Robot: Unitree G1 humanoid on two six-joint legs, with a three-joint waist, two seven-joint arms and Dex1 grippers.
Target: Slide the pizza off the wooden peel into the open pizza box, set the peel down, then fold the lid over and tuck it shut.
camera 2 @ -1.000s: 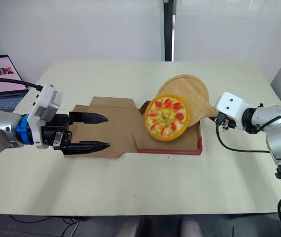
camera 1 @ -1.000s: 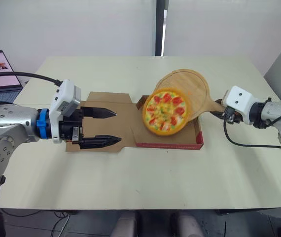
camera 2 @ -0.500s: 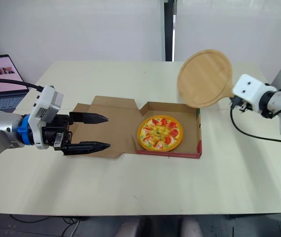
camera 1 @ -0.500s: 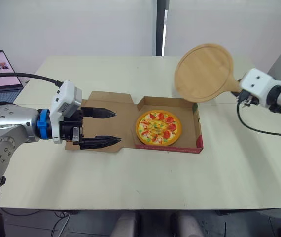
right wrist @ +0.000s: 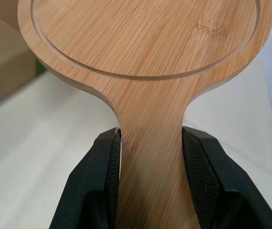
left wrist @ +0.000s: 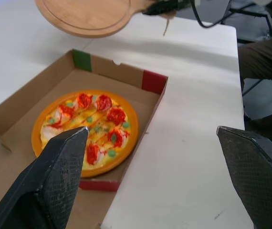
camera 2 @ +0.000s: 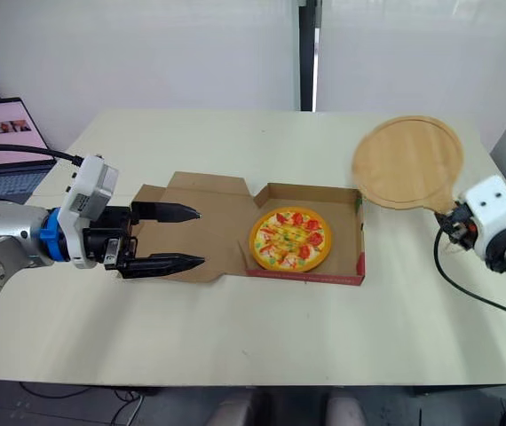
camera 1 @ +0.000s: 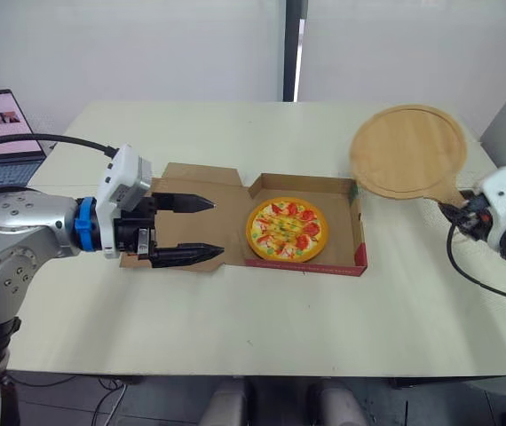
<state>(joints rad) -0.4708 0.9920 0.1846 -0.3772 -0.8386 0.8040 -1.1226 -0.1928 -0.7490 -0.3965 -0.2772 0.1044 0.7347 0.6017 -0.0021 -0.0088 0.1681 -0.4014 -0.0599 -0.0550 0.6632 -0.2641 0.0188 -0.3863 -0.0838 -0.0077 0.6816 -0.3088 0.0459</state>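
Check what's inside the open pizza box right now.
The pizza lies flat in the pizza box, bare cardboard showing around it. The floor beneath the pizza is covered, so anything under it cannot be seen.

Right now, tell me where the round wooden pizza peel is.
In the head views the round wooden pizza peel is at the robot's right, beyond the open cardboard pizza box, its handle clamped in the right gripper.

Round yellow pizza (camera 1: 288, 228) bears red and green dots; brown cardboard box (camera 1: 342, 188) has red-green trim; wooden peel (camera 1: 407, 151) is tan.
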